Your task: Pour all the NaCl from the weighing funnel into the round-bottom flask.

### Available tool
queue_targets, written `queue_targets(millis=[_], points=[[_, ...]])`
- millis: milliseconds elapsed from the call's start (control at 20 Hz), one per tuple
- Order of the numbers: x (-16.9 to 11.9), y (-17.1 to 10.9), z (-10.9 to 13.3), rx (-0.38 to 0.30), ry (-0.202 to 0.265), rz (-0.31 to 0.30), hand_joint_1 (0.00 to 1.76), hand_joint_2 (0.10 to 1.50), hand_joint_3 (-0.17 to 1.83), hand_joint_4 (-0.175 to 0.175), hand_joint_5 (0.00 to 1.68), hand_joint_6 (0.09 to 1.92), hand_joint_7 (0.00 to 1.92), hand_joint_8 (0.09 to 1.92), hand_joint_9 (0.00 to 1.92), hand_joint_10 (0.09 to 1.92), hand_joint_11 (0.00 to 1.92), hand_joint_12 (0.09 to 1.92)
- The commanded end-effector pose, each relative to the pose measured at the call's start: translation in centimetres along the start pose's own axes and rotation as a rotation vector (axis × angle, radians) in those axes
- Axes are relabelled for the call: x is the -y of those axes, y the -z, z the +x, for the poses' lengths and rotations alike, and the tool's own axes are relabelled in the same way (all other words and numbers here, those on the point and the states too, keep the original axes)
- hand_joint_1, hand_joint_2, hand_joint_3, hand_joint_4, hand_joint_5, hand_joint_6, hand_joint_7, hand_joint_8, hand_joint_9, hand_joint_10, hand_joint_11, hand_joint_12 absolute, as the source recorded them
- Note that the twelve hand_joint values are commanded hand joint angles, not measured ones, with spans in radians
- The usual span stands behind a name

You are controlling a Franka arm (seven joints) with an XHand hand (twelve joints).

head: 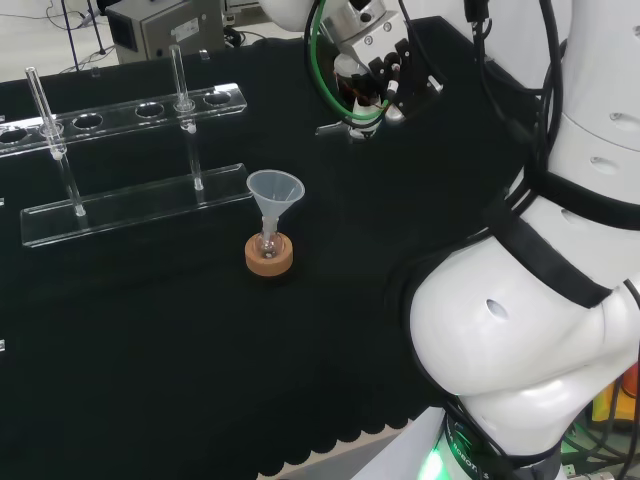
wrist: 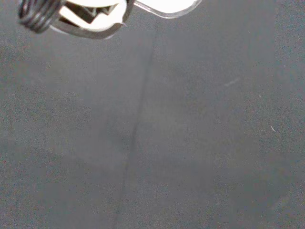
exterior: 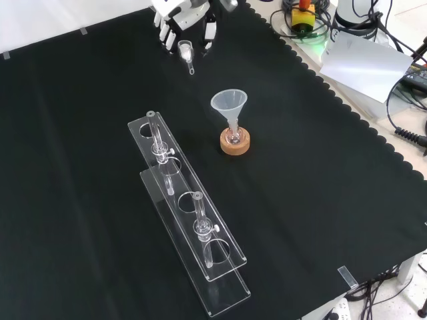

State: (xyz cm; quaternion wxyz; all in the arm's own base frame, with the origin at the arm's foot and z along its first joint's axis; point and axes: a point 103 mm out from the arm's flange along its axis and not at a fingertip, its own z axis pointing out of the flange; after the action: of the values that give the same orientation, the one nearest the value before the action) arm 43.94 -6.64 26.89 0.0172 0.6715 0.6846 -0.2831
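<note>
Now | robot hand curled on weighing funnel | carry level to funnel over flask, then tip slowly

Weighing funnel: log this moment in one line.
weighing funnel: held in hand | above cloth, not yet over flask | funnel in flask neck | flask on cork ring

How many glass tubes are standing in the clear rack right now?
2. In the front view, one glass tube stands near the rack's far end and the other glass tube nearer the camera. More clear ware could go unseen against the cloth.
</note>
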Motion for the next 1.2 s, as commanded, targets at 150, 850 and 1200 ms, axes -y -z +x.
queue_targets(millis=[150,850,1200], points=[[4.1,0.5,3.4,0.079,0.048,0.038,1.09,0.67,0.76,0.175,1.12,0.99,0.84,0.58,1.12,0.26,0.90,1.04],[4.9,0.3,5.7,0.127,0.066,0.073,1.09,0.67,0.77,0.175,1.12,0.99,0.84,0.57,1.13,0.26,0.89,1.04],[3.5,0.7,6.3,0.150,0.075,0.093,1.09,0.67,0.77,0.175,1.12,0.99,0.84,0.57,1.13,0.25,0.89,1.04]])
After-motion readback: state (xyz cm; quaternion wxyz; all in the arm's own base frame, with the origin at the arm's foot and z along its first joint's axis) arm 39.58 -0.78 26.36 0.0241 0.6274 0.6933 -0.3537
